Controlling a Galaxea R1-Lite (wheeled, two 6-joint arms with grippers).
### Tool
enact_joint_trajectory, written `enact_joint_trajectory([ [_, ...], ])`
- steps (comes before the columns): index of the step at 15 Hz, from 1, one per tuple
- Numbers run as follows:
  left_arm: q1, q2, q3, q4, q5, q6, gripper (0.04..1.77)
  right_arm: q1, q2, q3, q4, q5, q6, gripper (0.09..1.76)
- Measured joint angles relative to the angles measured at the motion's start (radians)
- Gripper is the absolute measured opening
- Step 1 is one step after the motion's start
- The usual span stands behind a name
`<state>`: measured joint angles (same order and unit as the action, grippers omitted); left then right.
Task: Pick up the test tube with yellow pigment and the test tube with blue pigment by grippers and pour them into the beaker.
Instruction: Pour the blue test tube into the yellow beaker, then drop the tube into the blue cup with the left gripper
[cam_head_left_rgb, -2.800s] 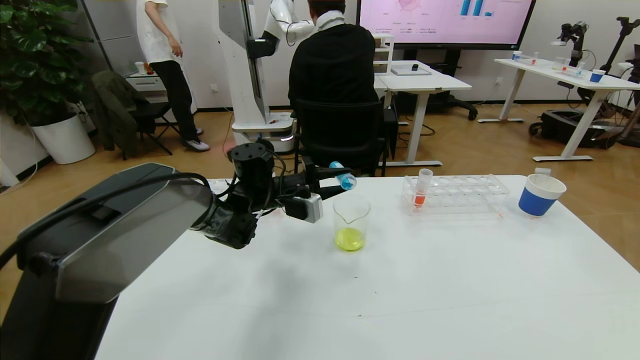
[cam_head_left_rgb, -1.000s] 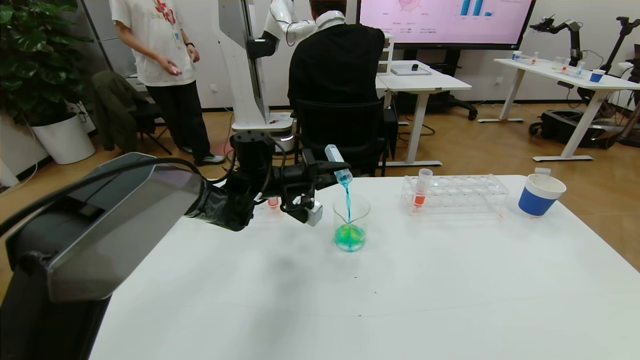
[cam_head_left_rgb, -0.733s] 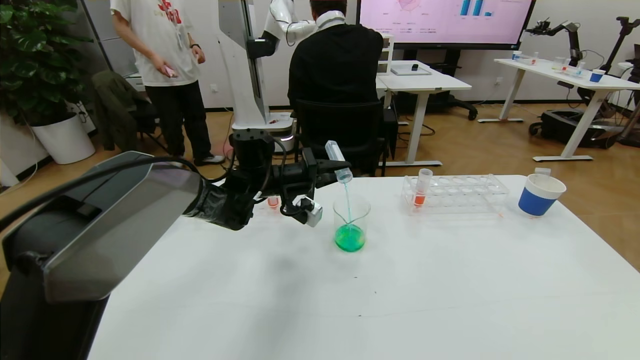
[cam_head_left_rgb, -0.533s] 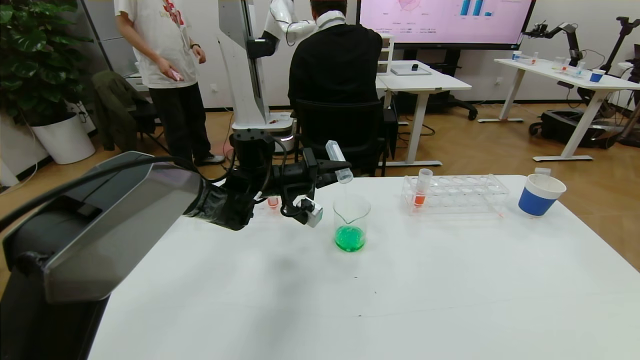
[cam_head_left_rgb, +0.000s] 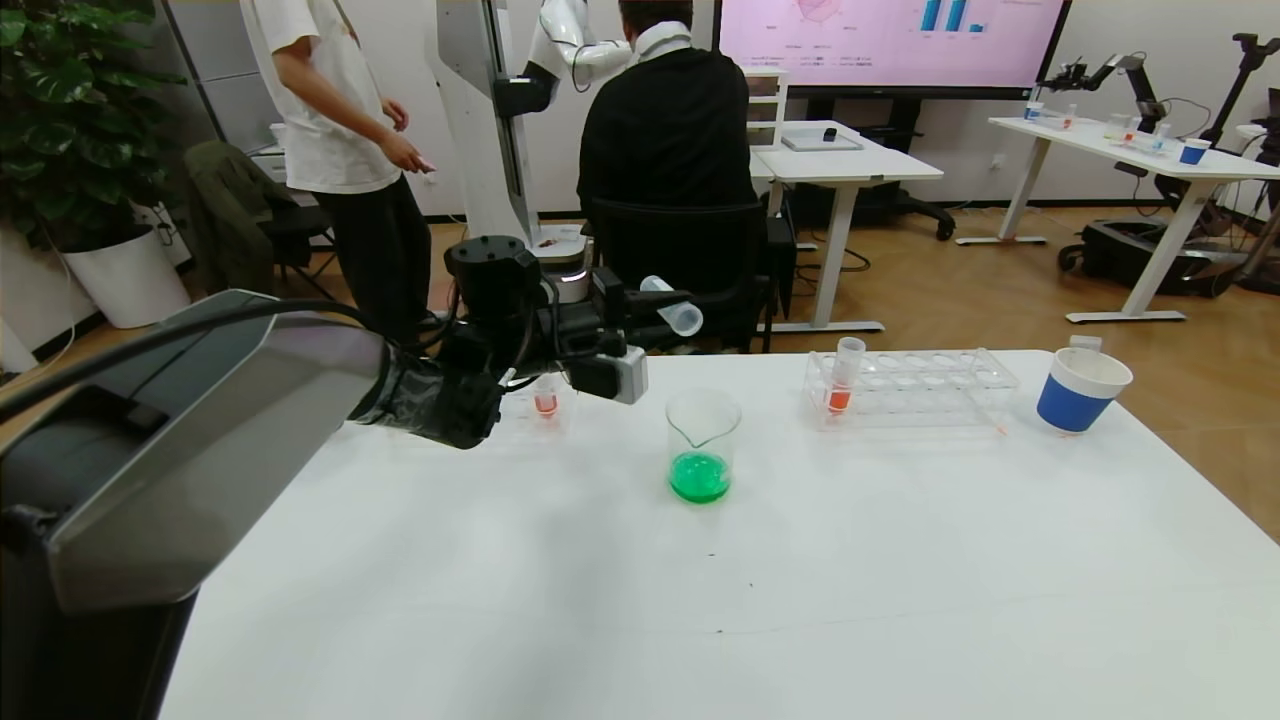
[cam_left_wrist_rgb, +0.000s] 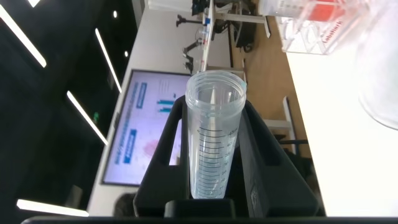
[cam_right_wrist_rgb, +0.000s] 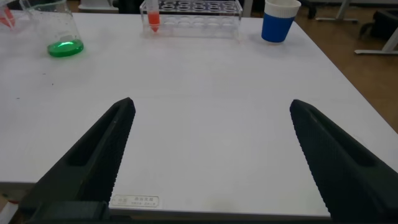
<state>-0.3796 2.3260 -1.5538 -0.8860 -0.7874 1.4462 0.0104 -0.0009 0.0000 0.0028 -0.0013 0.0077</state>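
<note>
Beaker (cam_head_left_rgb: 702, 446) holds green liquid; left gripper (cam_head_left_rgb: 655, 312) fingers pinch the emptied test tube with blue pigment (cam_head_left_rgb: 673, 305); right gripper (cam_right_wrist_rgb: 211, 158) fingers spread.

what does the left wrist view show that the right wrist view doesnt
Only the left wrist view shows the left gripper shut on the emptied test tube, seen close with its open mouth and printed graduations, and a wall screen behind it.

Only the right wrist view shows the right gripper open above the white table, the green liquid in the beaker, and the blue paper cup.

Both show the clear rack holding an orange-filled tube, and the table.
</note>
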Motion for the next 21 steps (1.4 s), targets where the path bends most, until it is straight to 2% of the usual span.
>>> enact_joint_trajectory([
  [1, -0.001, -0.009, -0.008, -0.041, 0.046, -0.127, 0.50, 0.000, 0.000, 0.000, 0.000, 0.000, 0.000, 1.74],
  [2, -0.004, -0.017, -0.017, -0.094, 0.131, -0.278, 0.50, 0.000, 0.000, 0.000, 0.000, 0.000, 0.000, 1.74],
  [4, -0.020, -0.027, -0.042, -0.178, 0.449, -0.539, 0.50, 0.000, 0.000, 0.000, 0.000, 0.000, 0.000, 1.74],
  [5, -0.036, -0.032, -0.067, -0.193, 0.647, -0.689, 0.50, 0.000, 0.000, 0.000, 0.000, 0.000, 0.000, 1.74],
  [6, -0.055, -0.037, -0.096, -0.183, 0.801, -0.813, 0.50, 0.000, 0.000, 0.000, 0.000, 0.000, 0.000, 1.74],
  [9, -0.092, -0.058, -0.172, -0.057, 1.150, -1.180, 0.50, 0.000, 0.000, 0.000, 0.000, 0.000, 0.000, 1.74],
  [11, -0.108, -0.073, -0.189, 0.082, 1.298, -1.386, 0.50, 0.000, 0.000, 0.000, 0.000, 0.000, 0.000, 1.74],
  [12, -0.113, -0.080, -0.192, 0.152, 1.332, -1.439, 0.50, 0.000, 0.000, 0.000, 0.000, 0.000, 0.000, 1.74],
  [14, -0.111, -0.098, -0.197, 0.227, 1.347, -1.461, 0.50, 0.000, 0.000, 0.000, 0.000, 0.000, 0.000, 1.74],
  [17, -0.084, -0.113, -0.200, 0.242, 1.349, -1.446, 0.50, 0.000, 0.000, 0.000, 0.000, -0.001, 0.000, 1.74],
  [19, -0.038, -0.119, -0.182, 0.237, 1.349, -1.420, 0.50, 0.000, 0.000, 0.000, 0.000, 0.000, 0.000, 1.74],
  [21, 0.039, -0.136, -0.132, 0.229, 1.341, -1.408, 0.50, 0.000, 0.000, 0.000, 0.000, 0.000, 0.000, 1.74],
])
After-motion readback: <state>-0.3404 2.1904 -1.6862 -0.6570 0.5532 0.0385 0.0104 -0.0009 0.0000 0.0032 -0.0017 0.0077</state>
